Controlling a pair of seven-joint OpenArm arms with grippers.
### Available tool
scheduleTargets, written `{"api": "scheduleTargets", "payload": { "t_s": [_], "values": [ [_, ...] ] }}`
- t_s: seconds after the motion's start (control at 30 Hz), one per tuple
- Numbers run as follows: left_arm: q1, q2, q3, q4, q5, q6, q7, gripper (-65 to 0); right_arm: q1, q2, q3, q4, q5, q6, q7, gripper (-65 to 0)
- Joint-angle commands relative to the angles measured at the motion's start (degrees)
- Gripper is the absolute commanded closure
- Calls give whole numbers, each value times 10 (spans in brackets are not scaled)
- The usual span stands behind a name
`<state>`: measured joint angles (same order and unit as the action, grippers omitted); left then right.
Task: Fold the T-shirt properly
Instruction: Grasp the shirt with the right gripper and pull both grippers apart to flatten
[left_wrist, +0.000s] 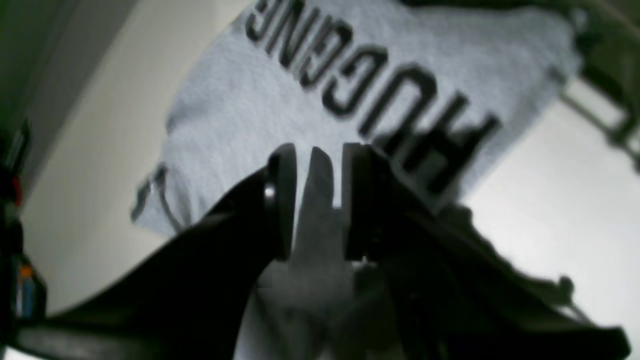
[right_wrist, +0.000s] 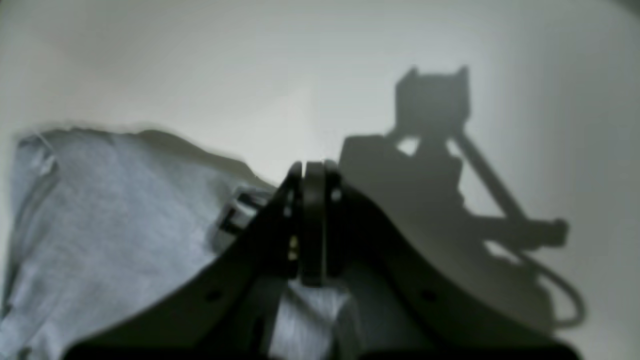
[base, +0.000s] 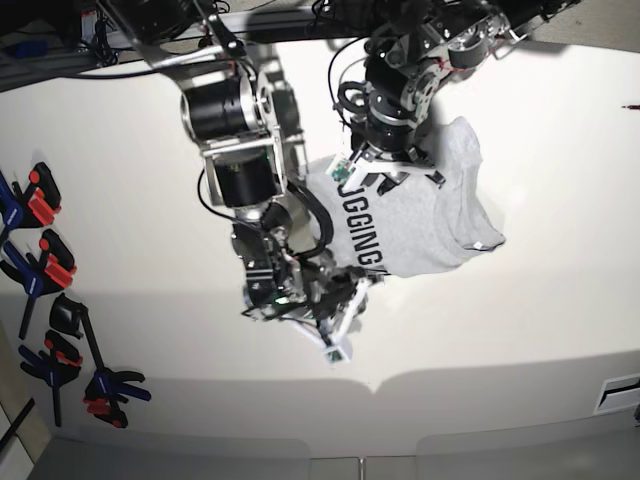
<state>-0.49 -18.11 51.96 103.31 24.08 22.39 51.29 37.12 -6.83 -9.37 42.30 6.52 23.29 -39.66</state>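
Arms reach over the T-shirt (base: 430, 215), left gripper (left_wrist: 315, 160) and right gripper (right_wrist: 312, 172) each pinching grey cloth.

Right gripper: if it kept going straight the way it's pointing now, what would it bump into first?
Most likely the bare white table. The right gripper is shut on a fold of the T-shirt, and past its tips its wrist view shows only tabletop and the arm's shadow. Depth is hard to judge.
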Motion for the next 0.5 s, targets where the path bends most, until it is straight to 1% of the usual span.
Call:
{"api": "scheduleTargets", "payload": {
  "t_s": [0.0,0.03,0.1,0.13,0.2,0.27,0.33,0.47],
  "values": [
    [1,3,-1,-10,5,14,-24,-137,12,-3,-5,-9,7,-15,25,0],
    [2,7,-1,-31,4,15,-38,-137,5,-3,-8,-21,7,-21,40,0],
    [2,15,-2,-70,18,17,-37,-137,-18,-4,-8,-28,4,-21,45,0],
    [2,16,-2,-83,37,20,-30,-137,-28,-3,-8,-28,-1,-21,43,0],
    [2,13,-2,-99,83,40,-8,-137,-43,-3,-8,-23,-15,-21,27,0],
    [2,3,-2,-110,124,57,11,-137,-56,1,-8,-11,-23,-20,-6,0],
    [2,-12,-6,-120,146,60,24,-137,-76,12,-8,16,-23,-10,-23,0],
    [2,-52,-30,-144,149,61,51,-137,-130,39,-8,101,-10,-8,-52,0]
  ]
}}
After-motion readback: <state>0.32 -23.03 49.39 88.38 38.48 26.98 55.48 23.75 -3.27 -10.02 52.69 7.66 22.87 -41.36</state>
